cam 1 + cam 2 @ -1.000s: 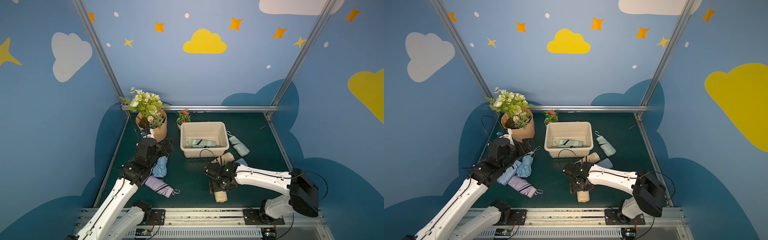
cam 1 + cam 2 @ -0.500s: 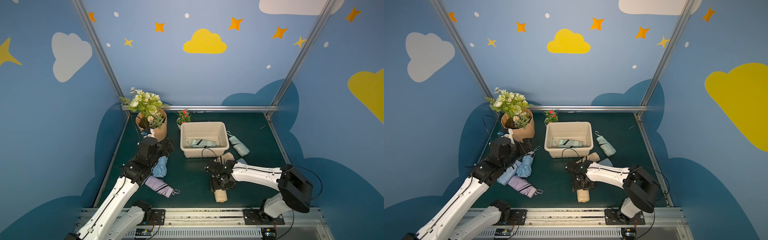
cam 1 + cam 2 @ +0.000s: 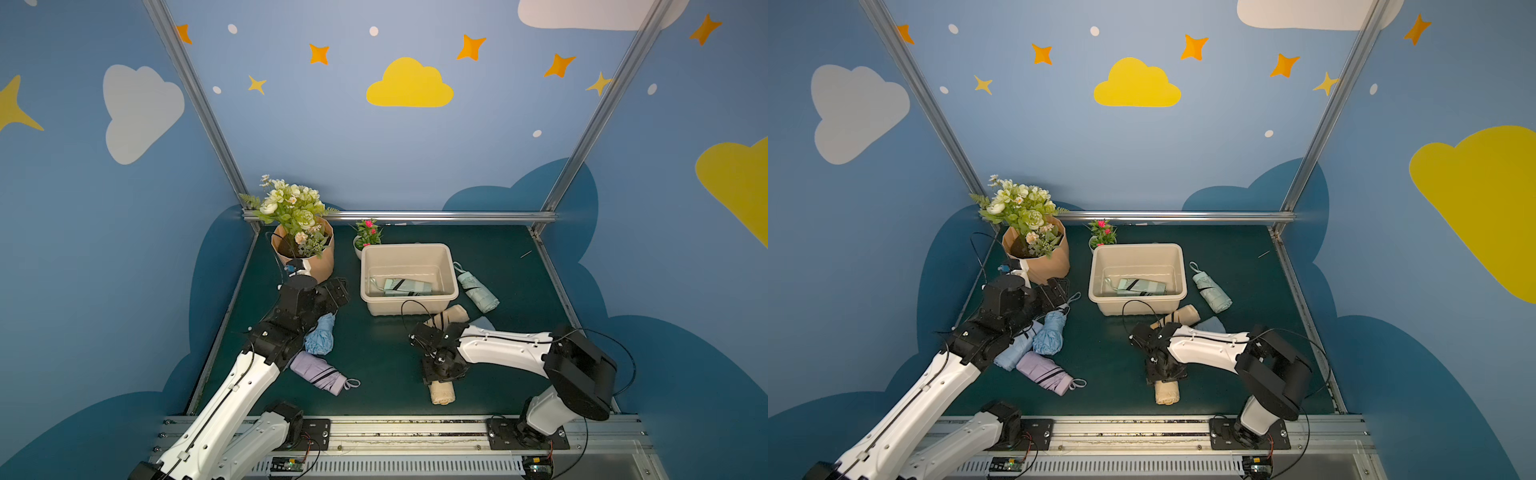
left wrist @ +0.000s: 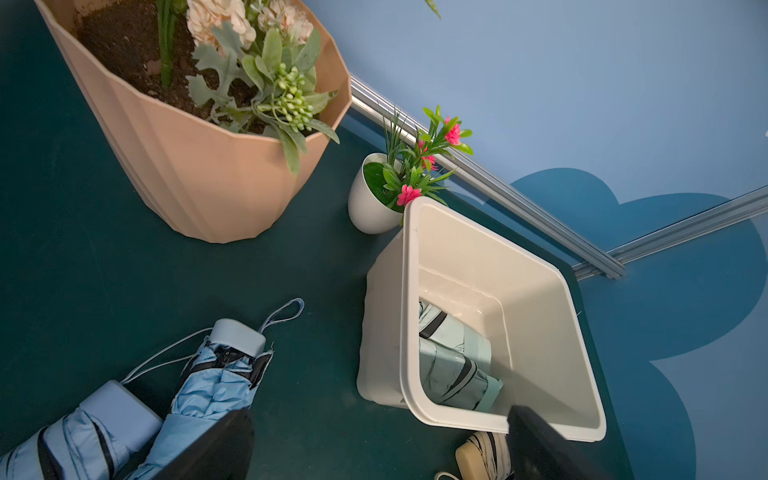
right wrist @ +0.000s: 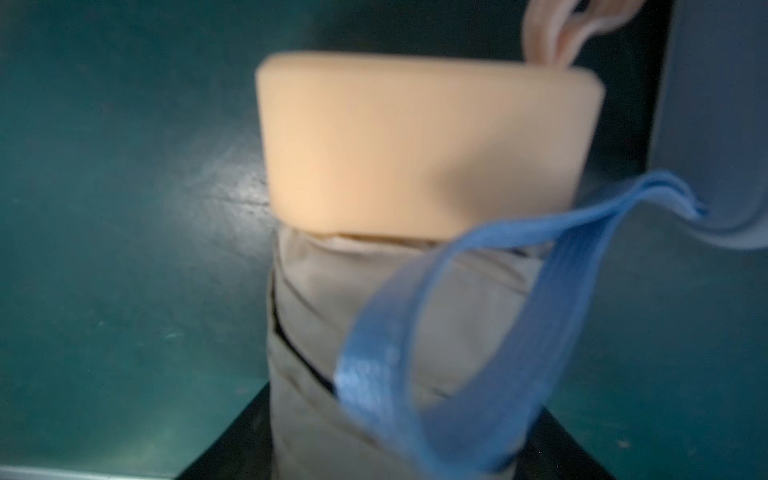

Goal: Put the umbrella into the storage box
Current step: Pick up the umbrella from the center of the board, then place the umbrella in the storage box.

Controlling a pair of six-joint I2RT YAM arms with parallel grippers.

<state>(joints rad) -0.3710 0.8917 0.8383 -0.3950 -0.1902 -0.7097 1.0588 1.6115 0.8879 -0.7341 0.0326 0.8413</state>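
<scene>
Trouble, if it came, looked most likely from the blue strap (image 5: pixel 457 332). The right gripper (image 3: pixel 442 374) sat low over the beige umbrella (image 3: pixel 443 395) near the front edge of the table (image 3: pixel 374 340), a bit right of the middle. In the right wrist view its fingers (image 5: pixel 245 449) straddled the rolled fabric just behind the handle, close against both sides. Couldn't tell whether they'd truly clamped it or only bracketed it.

That strap came off a pale blue umbrella (image 5: pixel 715 124) lying just beside, and it was draped right across the beige one between the jaws. Pinch it along with the fabric and a lift would probably drag the neighbour too. Or the grip would ride on slippery ribbon and let go.

Second worry: the storage box (image 3: pixel 409 306) stood toward the back, around the middle. A mint umbrella (image 3: pixel 407 286) already lay inside along its front wall, and another beige umbrella (image 3: pixel 451 316) lay just in front of it. A low carry could clip that one or the rim, and a crooked drop could leave the umbrella bridging the rim, I reckon.

Left gripper (image 3: pixel 336 293) hung wide open with nothing in it, by the light blue umbrellas (image 3: pixel 1049 334) toward the left edge, near the flower pot (image 3: pixel 322 259).
</scene>
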